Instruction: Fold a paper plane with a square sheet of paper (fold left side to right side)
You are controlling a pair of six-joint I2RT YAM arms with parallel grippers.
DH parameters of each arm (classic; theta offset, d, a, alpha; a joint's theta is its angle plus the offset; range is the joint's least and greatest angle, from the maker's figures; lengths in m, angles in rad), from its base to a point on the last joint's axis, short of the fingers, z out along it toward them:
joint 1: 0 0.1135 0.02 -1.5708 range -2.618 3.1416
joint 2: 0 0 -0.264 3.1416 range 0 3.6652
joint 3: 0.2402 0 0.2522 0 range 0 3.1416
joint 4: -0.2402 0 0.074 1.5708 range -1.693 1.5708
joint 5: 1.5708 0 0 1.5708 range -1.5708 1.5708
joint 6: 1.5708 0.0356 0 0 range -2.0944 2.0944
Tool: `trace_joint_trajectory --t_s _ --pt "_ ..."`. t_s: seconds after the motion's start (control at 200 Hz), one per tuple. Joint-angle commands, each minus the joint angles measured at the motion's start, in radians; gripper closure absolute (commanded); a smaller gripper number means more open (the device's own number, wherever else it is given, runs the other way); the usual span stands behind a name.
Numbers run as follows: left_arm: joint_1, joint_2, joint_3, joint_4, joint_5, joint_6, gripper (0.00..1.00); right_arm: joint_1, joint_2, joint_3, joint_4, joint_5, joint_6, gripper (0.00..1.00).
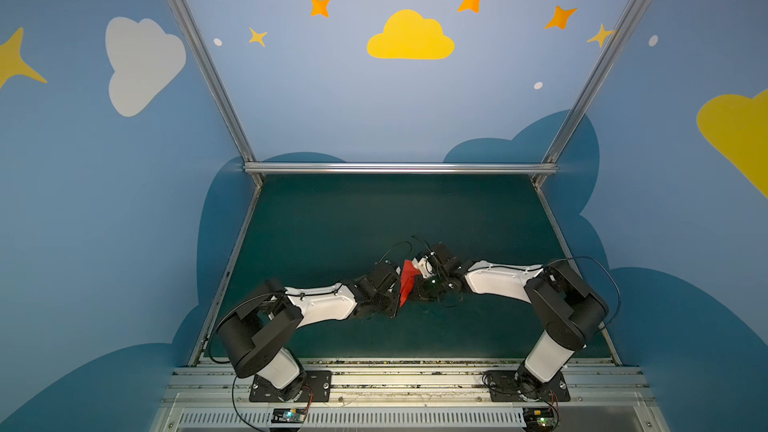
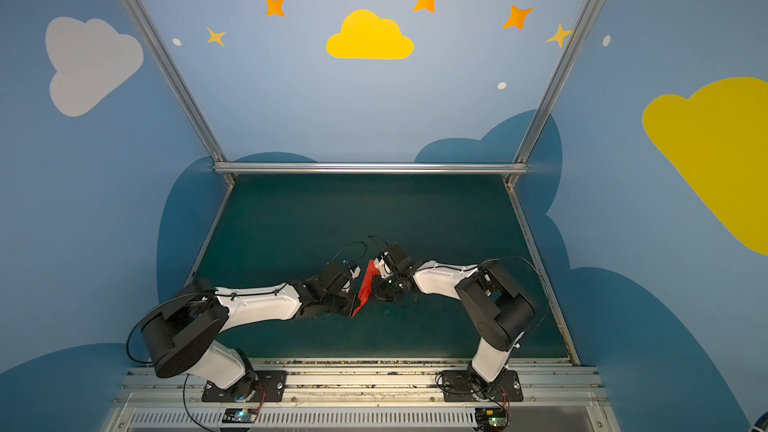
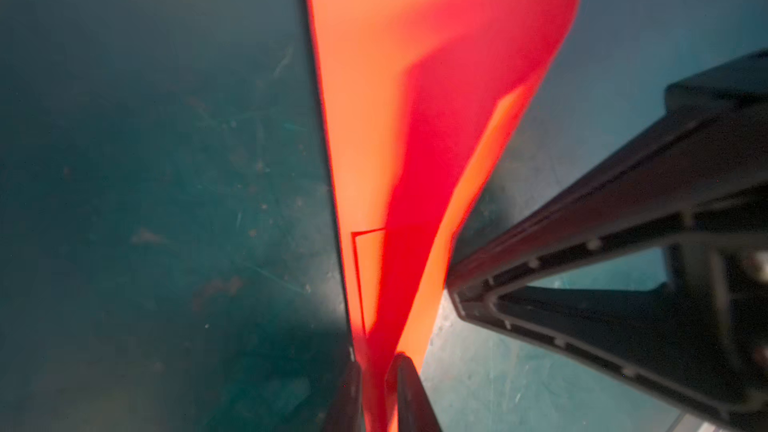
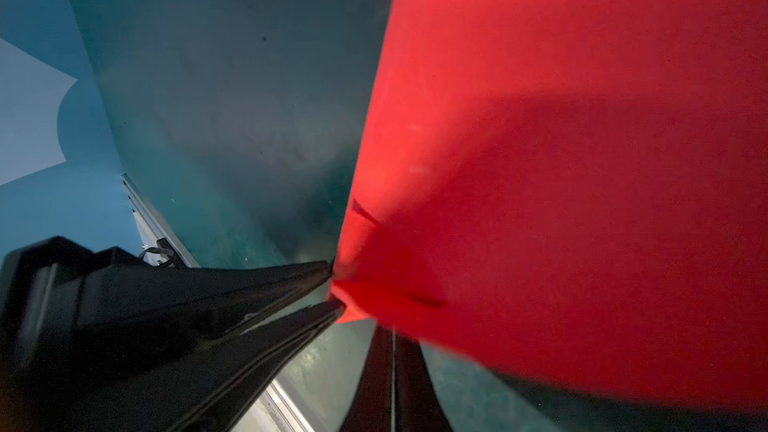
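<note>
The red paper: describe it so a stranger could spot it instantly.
On the dark green table, find where both arms meet. The red paper is held up there between the left gripper and right gripper, the only bright red thing among black-and-white parts.

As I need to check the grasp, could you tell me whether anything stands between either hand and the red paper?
Nothing visible does. The left hand and the right hand are both closed directly on the paper, which is held upright between them.
</note>
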Motion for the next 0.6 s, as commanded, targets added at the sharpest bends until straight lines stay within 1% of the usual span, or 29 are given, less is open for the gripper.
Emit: trace_joint_trajectory --t_s 0.0,0.596 --pt "-0.005 0.049 -0.032 -0.049 0.000 0.016 0.83 0.008 0.020 0.033 0.000 0.006 -0.014 1.00" --pt "-0.005 0.061 -0.027 -0.045 0.016 0.030 0.85 0.011 0.075 0.095 -0.017 0.011 -0.028 1.00"
